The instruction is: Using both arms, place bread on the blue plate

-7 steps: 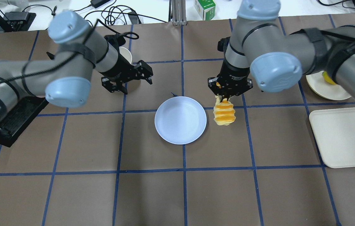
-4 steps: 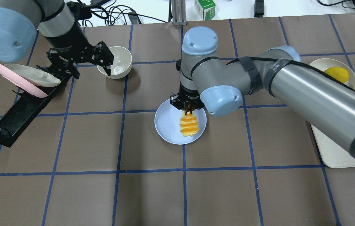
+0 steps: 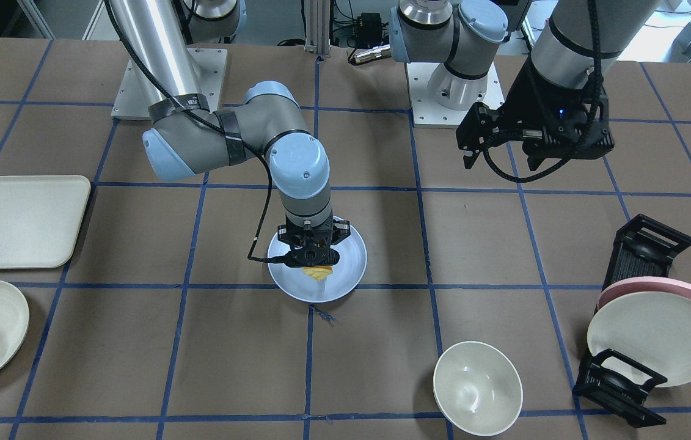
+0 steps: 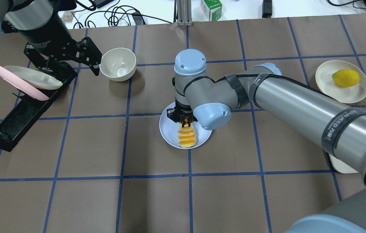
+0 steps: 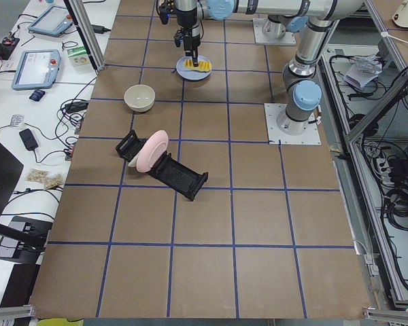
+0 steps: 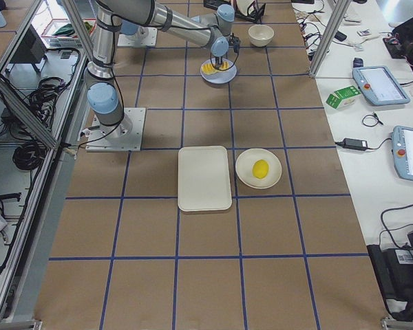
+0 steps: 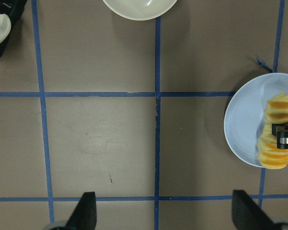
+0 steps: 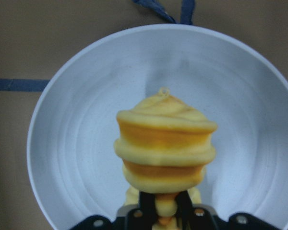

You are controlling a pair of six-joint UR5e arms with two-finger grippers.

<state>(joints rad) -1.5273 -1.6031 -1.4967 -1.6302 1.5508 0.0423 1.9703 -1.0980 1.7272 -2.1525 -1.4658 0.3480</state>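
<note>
two arms: the right one is at the work; the left one is well apart from it.
left gripper [image 7: 165, 215]: fingers spread wide with nothing between them. it hangs over bare table near the white bowl [image 4: 118, 64] and the dish rack [image 4: 24, 113], far to the left of the plate.
blue plate [image 4: 167, 129]: flat in the middle of the table. in the overhead view the right wrist covers its far-right part.
right gripper [image 4: 185, 122]: points down over the far part of the plate, fingers narrow and clamped on the middle of the bread.
bread [image 4: 186, 137]: inside the plate's rim, toward its near side. in the right wrist view none of it overhangs the edge.
key relation: the loaf's long axis runs through the fingers toward the robot's side of the table. the held part is the middle and one free end points at the near rim. i judge that letting go here would leave it on the plate.
nearer arm: the right, by a long way. the left would have to cross past the bowl to help.
hard to tell: whether the loaf's underside rests on the plate or hangs just above it. the side views are too small and the wrist view foreshortens it.
cut off: the cream tray [image 4: 344, 166] is mostly behind the right arm.
</note>
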